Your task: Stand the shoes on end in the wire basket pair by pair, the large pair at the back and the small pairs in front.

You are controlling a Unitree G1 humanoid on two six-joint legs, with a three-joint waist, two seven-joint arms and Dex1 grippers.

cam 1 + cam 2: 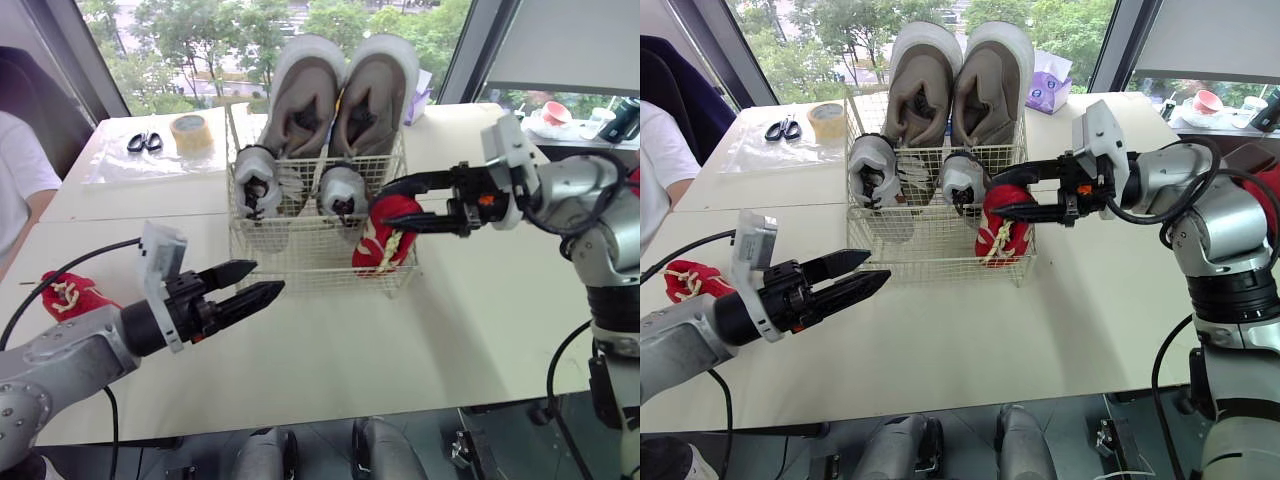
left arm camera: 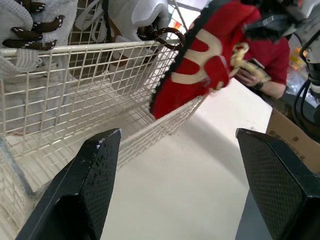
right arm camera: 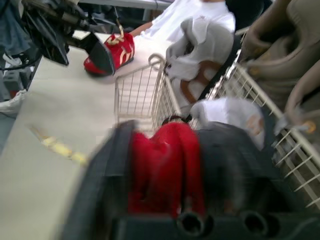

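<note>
At the front right corner of the wire basket, a small red shoe with cream lacing and a dark sole edge hangs on end, toe up. We cannot tell whether its lower end is inside the wires or resting against them. The right pincer pinches the shoe's upper end, with the right arm reaching in level from the side, its wrist above the bench. The large grey-brown pair stands upright along the back of the basket, and a small white pair stands just in front of it. The second red shoe lies on the bench at the far left, well apart from the basket. Near it, the left arm stretches low over the bench, its pincer spread and holding nothing, pointing at the basket's front wall.
</note>
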